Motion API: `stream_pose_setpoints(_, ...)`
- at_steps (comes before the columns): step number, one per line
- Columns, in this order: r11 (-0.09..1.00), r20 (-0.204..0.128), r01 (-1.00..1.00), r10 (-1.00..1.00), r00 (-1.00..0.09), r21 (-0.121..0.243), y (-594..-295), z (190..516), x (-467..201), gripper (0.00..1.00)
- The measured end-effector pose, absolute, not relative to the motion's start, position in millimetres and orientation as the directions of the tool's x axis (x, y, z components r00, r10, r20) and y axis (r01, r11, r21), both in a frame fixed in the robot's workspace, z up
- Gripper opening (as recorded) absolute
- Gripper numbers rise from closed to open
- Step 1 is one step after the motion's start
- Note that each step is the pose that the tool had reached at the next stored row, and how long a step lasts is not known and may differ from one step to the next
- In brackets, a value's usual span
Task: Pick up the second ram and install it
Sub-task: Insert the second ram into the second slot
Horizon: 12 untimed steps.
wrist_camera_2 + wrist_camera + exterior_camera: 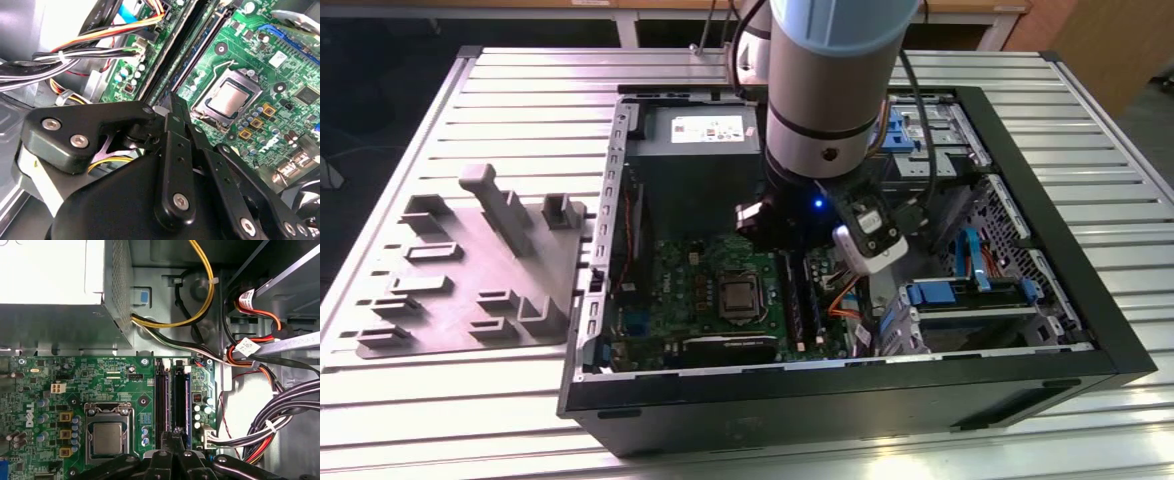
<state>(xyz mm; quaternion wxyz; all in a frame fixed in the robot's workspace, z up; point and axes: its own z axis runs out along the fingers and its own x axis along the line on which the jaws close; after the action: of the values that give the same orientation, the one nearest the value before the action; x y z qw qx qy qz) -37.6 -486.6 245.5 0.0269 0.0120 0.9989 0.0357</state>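
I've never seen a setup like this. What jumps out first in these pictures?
The big silver robot arm reaching down into an open computer case lying on a slatted metal table. Under it lies the green motherboard with its square silver-topped processor, and the black gripper sits right over the long memory slots beside that chip.

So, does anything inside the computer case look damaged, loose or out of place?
Nothing stands out. The processor sits square on the motherboard, the cables are tied in bundles beside it, and the tool hangs over the memory slots, apart from the cables.
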Motion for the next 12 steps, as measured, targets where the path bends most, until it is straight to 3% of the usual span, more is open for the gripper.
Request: stream_pose_setpoints(12,0.997,-0.053,0.022,0.026,-0.998,0.072,-486.6,249.4,-37.6,0.1)
